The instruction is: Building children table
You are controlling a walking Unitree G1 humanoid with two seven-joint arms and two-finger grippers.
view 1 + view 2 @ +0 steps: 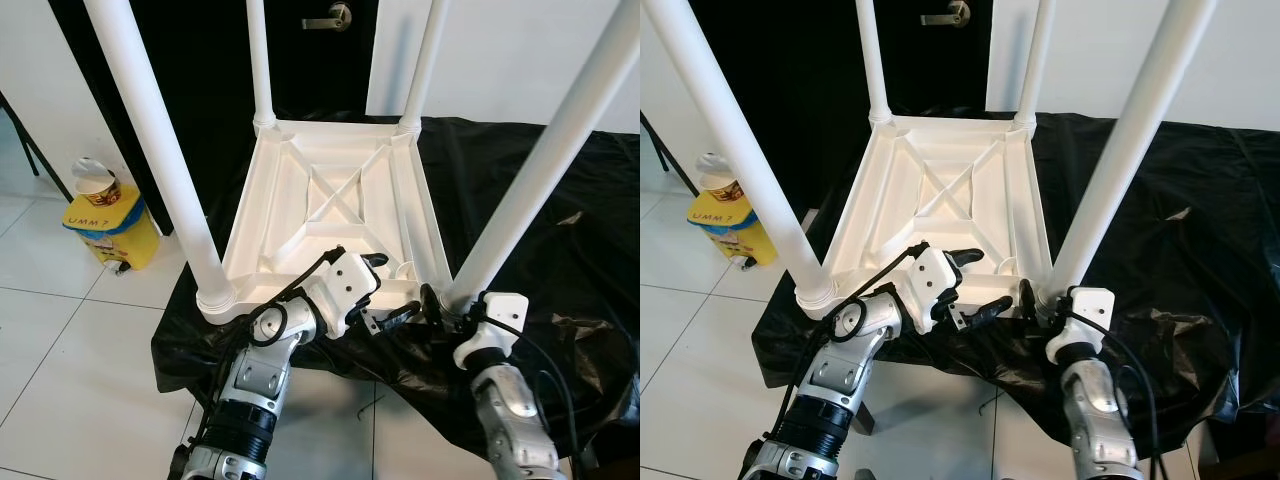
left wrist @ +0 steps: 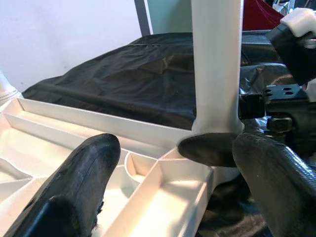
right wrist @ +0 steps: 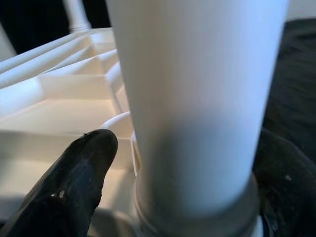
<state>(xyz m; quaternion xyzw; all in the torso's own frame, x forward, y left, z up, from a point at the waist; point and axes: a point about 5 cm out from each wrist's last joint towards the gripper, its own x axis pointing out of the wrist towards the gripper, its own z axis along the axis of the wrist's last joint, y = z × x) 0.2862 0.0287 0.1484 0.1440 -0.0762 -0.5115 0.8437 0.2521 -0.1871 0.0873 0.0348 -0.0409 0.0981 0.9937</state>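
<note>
**Inverted table with both grippers at its near right corner**

On the black plastic sheet (image 1: 560, 240) spread over a raised work table on the white tiled floor (image 1: 60, 300), the white plastic children's table top (image 1: 330, 205) lies upside down, its ribbed underside with a cross-shaped brace facing up. Four white cylindrical legs stand upright in its corner sockets: the near left leg (image 1: 160, 150), the near right leg (image 1: 540, 160), the far left leg (image 1: 258, 60) and the far right leg (image 1: 425, 60).

The left gripper (image 1: 385, 290) reaches from the left across the near edge of the table top, toward the near right corner. Its two black fingers (image 2: 74, 187) are spread apart, one over the ribbed compartments inside the edge and the other outside the edge close to the base of the near right leg. They clasp nothing.

The right gripper (image 1: 1032, 298) sits at the base of the near right leg. In the right wrist view, one black finger (image 3: 74, 182) lies on each side of the leg's lower end, just above the socket collar, so the gripper is open around that leg.

A yellow bin (image 1: 112, 225) with a printed paper cup (image 1: 98, 185) on top stands on the tiles to the left, well apart from the table. A dark door with a metal lever handle (image 1: 330, 17) is behind the table.
</note>
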